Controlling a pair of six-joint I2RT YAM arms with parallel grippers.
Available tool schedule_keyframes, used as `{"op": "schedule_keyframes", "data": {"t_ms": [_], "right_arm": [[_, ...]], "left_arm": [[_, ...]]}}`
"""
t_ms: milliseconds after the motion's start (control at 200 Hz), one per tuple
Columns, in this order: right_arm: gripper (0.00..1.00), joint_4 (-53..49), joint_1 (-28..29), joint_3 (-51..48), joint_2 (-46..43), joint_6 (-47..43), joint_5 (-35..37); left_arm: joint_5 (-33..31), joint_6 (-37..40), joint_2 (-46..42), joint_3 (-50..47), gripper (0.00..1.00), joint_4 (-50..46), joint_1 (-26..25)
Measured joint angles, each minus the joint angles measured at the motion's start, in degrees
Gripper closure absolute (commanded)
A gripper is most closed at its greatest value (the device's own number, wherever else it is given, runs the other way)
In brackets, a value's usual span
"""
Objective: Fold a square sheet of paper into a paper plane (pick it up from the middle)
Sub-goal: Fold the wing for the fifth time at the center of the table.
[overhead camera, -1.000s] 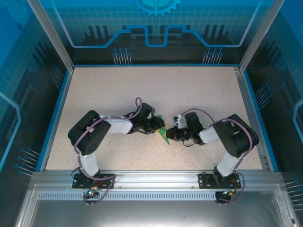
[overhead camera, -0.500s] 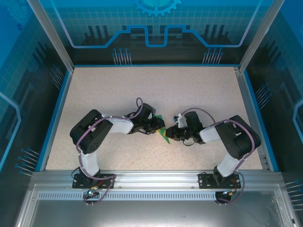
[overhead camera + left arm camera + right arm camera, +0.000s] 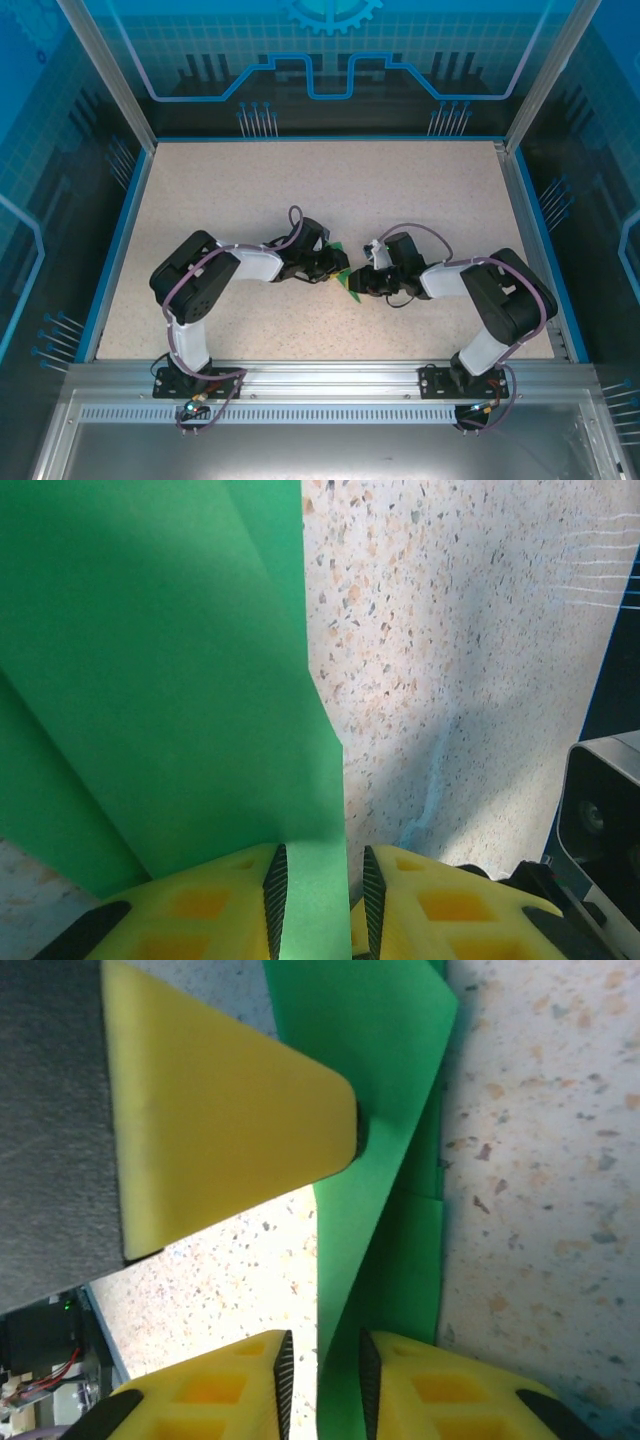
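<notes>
left wrist view, paper plane (image 3: 170,670) between part-open left end effector (image 3: 318,900) fingers

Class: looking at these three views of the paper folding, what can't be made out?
- Green paper, top view: too small, hidden between both hands; fold shape unreadable.
- Paper, left wrist view: cut off by the frame's top and left edges.
- Right hand, right wrist view: whether it pinches the paper is unclear.

Both hands meet at green paper (image 3: 347,281); table (image 3: 330,190) speckled.
</notes>
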Motion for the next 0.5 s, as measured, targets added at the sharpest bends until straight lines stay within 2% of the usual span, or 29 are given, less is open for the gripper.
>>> {"op": "schedule_keyframes", "data": {"t_ms": [215, 500], "right_arm": [[0.85, -2.6, 0.6, 0.9, 0.0, -0.6, 2.6], [0.92, -2.0, -0.2, 0.9, 1.0, 0.5, 1.6]], "left_arm": [[0.0, 0.0, 0.1, 0.0, 0.70, 0.0, 0.0], [0.0, 0.3, 0.3, 0.5, 0.67, 0.0, 0.0]]}}
